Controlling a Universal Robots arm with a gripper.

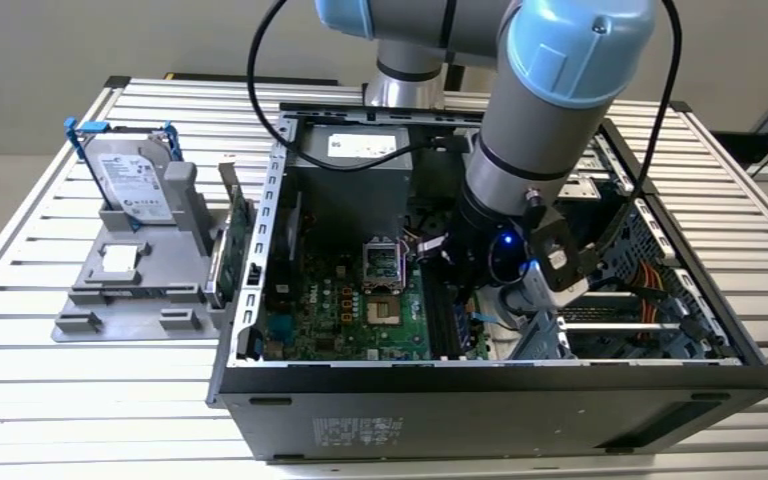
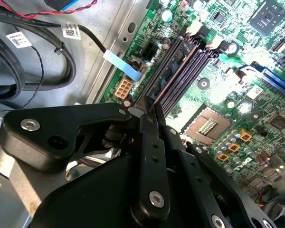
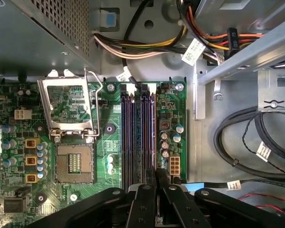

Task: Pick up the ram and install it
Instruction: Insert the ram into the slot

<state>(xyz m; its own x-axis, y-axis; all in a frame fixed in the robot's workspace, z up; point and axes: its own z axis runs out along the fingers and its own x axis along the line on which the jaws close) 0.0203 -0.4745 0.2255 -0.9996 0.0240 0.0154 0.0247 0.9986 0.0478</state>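
The ram is a thin board seen almost edge-on, standing along the outermost of the black slots on the green motherboard. In the first wrist view the ram is a narrow dark line beside the slots. My gripper has its black fingers shut on the near end of the ram, pressed close together. In the first wrist view the gripper sits at the slot's end. In the exterior view the arm reaches down into the open computer case, with the gripper low over the board.
A silver hard drive with blue handles stands on a grey rack at the exterior view's left. A green card leans beside the case wall. The CPU socket, black cables and a metal drive cage crowd the slots.
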